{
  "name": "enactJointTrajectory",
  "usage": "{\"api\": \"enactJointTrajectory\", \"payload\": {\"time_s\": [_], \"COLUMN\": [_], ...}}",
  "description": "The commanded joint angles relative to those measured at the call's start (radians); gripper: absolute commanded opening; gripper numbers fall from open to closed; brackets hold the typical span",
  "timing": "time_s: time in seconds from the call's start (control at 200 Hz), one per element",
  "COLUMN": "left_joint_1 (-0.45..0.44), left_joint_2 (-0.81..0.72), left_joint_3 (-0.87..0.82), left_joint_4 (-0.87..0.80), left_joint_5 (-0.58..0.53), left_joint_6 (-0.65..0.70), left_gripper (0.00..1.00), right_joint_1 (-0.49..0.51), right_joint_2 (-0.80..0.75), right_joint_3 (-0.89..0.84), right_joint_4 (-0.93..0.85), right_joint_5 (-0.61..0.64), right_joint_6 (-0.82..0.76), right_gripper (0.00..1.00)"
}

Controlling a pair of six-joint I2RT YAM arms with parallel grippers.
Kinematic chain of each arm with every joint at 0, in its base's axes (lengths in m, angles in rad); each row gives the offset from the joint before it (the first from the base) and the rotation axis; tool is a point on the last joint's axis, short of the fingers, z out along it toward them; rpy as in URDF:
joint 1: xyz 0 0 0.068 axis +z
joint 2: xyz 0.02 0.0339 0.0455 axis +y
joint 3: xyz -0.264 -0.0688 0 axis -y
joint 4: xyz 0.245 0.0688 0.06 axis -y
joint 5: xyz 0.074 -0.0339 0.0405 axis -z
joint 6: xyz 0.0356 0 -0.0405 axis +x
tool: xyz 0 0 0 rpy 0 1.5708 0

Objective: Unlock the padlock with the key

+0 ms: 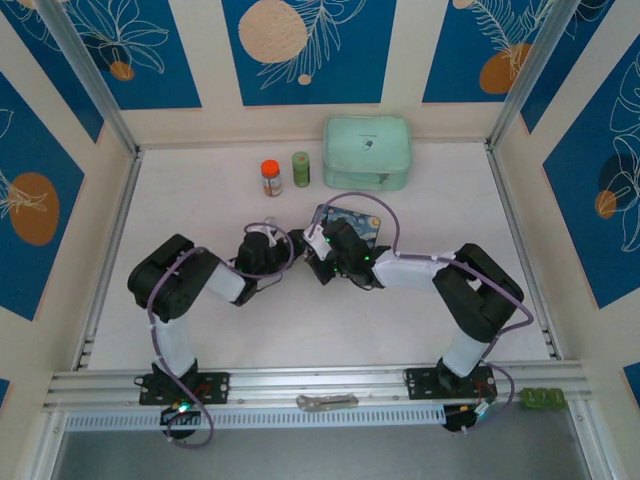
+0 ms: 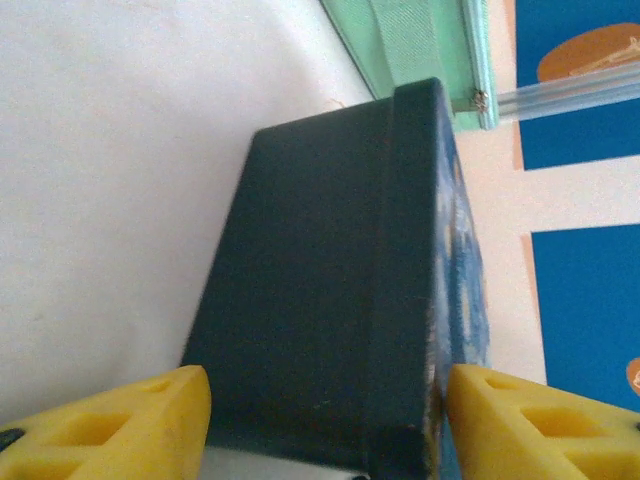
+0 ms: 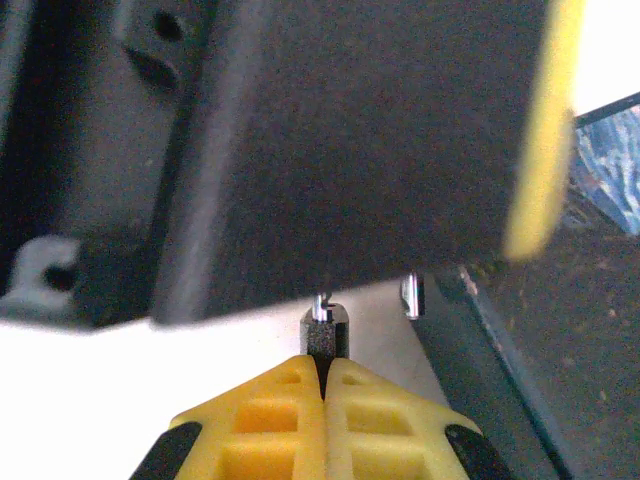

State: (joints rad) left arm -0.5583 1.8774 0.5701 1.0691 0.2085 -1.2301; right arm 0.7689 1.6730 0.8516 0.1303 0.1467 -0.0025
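My right gripper [image 3: 326, 366] is shut on a tiny dark block with a thin silvery stub on top, which looks like the key [image 3: 325, 335]. It is held just under the dark body of the left gripper and left of the blue tin's wall [image 3: 545, 360]. A small silvery piece [image 3: 410, 295] hangs beside that wall; I cannot tell whether it is the padlock. My left gripper [image 2: 325, 425] spans the blue tin [image 2: 340, 270], a yellow finger [image 2: 130, 425] pressed on each side. From above, both grippers, left [image 1: 290, 244] and right [image 1: 318, 250], meet at the tin [image 1: 350, 217] in mid-table.
A mint-green case [image 1: 367, 152] lies at the back, with an orange-lidded jar [image 1: 271, 177] and a green bottle [image 1: 301, 168] to its left. A silvery tool [image 1: 326, 402] rests on the front rail, and a green part [image 1: 540, 398] sits at the rail's right end.
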Motion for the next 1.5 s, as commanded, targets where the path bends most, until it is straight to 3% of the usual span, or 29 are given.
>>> {"api": "enactJointTrajectory", "payload": {"time_s": [0.0,0.195,0.34,0.515,0.77,0.94,1.12,1.275,1.345,1.495], "left_joint_1": [0.051,0.118,0.123,0.121,0.091,0.085,0.083,0.080,0.078,0.078], "left_joint_2": [-0.059,-0.188,-0.300,-0.381,-0.400,-0.393,-0.378,-0.380,-0.390,-0.419], "left_joint_3": [-0.025,-0.018,-0.003,-0.034,-0.050,-0.046,-0.044,-0.048,-0.050,-0.055], "left_joint_4": [-0.001,-0.158,-0.317,-0.375,-0.388,-0.375,-0.371,-0.368,-0.375,-0.411], "left_joint_5": [-0.036,-0.036,-0.059,-0.064,-0.038,-0.043,-0.034,-0.029,-0.033,-0.047], "left_joint_6": [0.028,0.119,0.216,0.243,0.235,0.224,0.218,0.216,0.221,0.240], "left_gripper": [0.69,1.00,1.00,1.00,1.00,1.00,1.00,1.00,1.00,1.00], "right_joint_1": [-0.004,-0.002,-0.002,-0.028,-0.269,-0.386,-0.600,-0.761,-0.792,-0.798], "right_joint_2": [-0.095,-0.211,-0.308,-0.484,-0.632,-0.630,-0.631,-0.546,-0.493,-0.372], "right_joint_3": [-0.032,-0.104,-0.147,-0.158,-0.069,-0.038,-0.039,-0.063,-0.072,-0.053], "right_joint_4": [-0.005,-0.081,-0.163,-0.328,-0.515,-0.567,-0.588,-0.555,-0.531,-0.510], "right_joint_5": [-0.063,-0.081,-0.069,-0.029,-0.179,-0.197,-0.201,-0.259,-0.292,-0.233], "right_joint_6": [0.061,0.164,0.266,0.416,0.459,0.434,0.411,0.401,0.415,0.432], "right_gripper": [0.00,0.00,0.00,0.00,0.00,0.00,0.00,0.00,0.00,0.00]}}
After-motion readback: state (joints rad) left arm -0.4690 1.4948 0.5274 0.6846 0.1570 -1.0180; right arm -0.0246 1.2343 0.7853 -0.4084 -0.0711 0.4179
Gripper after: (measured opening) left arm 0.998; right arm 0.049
